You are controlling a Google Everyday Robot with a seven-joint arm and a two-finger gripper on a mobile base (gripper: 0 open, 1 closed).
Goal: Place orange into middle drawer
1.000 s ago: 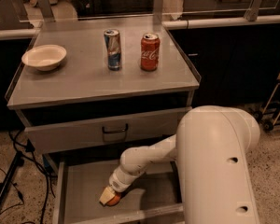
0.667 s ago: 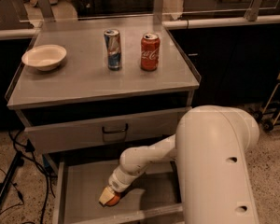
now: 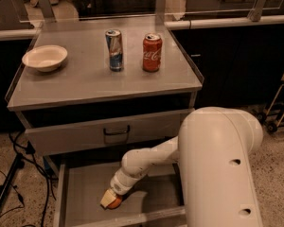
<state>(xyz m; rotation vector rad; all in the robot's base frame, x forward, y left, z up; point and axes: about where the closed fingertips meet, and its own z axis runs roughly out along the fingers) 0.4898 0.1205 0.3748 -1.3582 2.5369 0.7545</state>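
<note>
Evidently, the gripper [image 3: 110, 200] was opening around the orange [image 3: 115, 204], low over the floor of the open middle drawer [image 3: 85, 193], near its front.

Cream-white arm [image 3: 217, 164], dark round holes; seemingly pale gripper [image 3: 111, 201] in drawer [image 3: 85, 189].

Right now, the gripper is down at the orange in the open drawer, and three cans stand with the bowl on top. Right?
No. The camera view shows two cans, blue can and red cola can, not three. Gripper, orange, middle drawer and bowl are as stated.
</note>
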